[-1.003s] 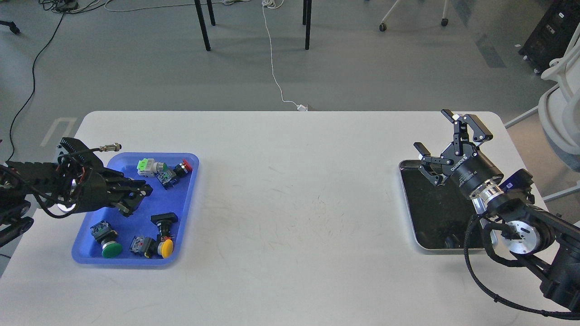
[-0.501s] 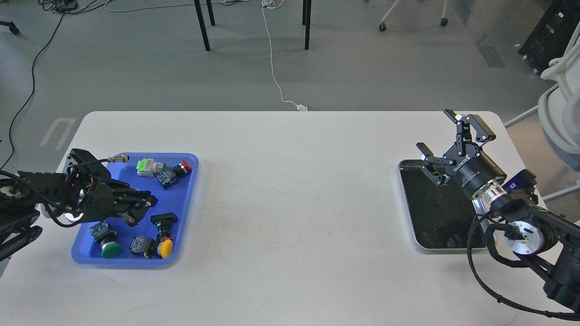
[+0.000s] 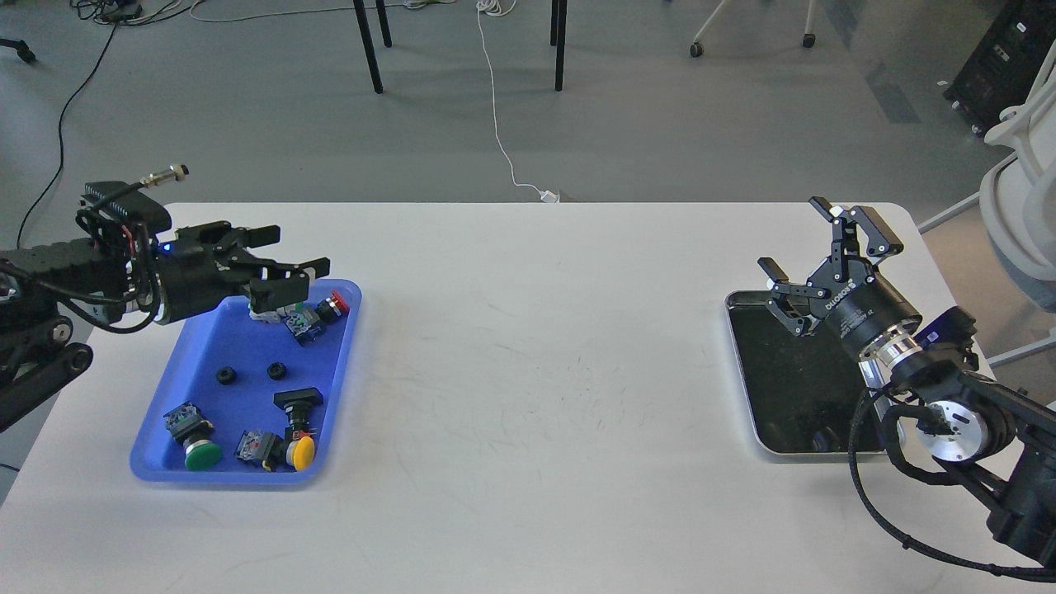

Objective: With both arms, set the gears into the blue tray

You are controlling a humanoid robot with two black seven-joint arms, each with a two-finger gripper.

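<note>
The worktop (image 3: 528, 330) is white, smooth and matt, with thin dark scratches near the middle. The blue tray (image 3: 338, 363) looks like smooth plastic with a soft shine. Two gears (image 3: 226, 376) in it are dull black. The other tray (image 3: 747, 375) has a shiny metal rim and a glossy black floor. The right arm (image 3: 949, 412) is matt black with bright silver metal rings. The switches (image 3: 301, 450) have shiny plastic caps.
</note>
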